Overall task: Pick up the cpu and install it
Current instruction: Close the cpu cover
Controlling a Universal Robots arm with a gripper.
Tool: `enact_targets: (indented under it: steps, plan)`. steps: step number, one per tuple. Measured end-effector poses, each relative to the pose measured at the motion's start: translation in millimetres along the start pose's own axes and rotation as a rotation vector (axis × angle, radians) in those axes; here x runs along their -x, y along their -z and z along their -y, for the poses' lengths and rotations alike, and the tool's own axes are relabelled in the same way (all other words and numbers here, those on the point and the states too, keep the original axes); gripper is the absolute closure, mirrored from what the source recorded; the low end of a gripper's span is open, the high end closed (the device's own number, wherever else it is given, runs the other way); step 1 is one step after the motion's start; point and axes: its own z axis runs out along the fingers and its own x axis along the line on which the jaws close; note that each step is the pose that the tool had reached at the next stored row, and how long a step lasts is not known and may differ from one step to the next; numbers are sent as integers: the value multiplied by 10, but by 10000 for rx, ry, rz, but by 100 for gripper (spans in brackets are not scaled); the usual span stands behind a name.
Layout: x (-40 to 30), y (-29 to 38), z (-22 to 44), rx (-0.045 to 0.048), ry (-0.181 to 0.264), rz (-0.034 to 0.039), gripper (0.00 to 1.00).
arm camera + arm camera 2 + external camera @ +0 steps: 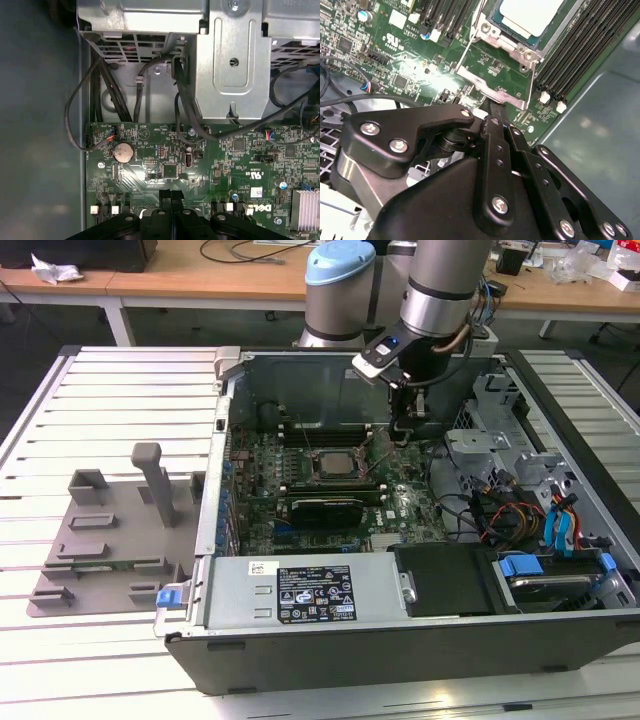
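The cpu, a pale silver square, lies inside the socket's metal frame on the green motherboard. In the exterior view the cpu sits in the middle of the open computer case. My gripper hangs over the board on the exterior view's right of the socket. In the second wrist view my gripper is shut, its tips right at the frame's near edge. I see nothing between the fingers, which are pressed together.
Memory slots flank the socket. A metal drive cage and loose cables fill the case on the exterior view's right. A grey parts fixture lies on the slatted table outside the case wall. A coin battery sits on the board.
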Motion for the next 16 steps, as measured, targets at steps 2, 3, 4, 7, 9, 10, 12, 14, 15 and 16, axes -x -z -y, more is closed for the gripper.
enact_targets:
  steps: [2, 3, 4, 7, 9, 10, 12, 14, 15, 16]
  plan:
    - [0, -4, 37, 0, 0, 0, 89]
    - [0, -5, 46, 0, 0, 0, 89]
    - [0, -6, 58, 0, 0, 1, 89]
    - [-1, -11, 105, 0, 0, 0, 89]
    - [-1, -13, 121, -1, 0, 1, 89]
    - [-1, -14, 132, 0, -1, 0, 89]
    - [-1, -16, 145, 0, -1, 1, 89]
    - [-1, -22, 176, 0, 0, 0, 89]
    - [-2, -27, 189, 0, 0, 1, 89]
    - [-2, -31, 198, -1, 0, 2, 89]
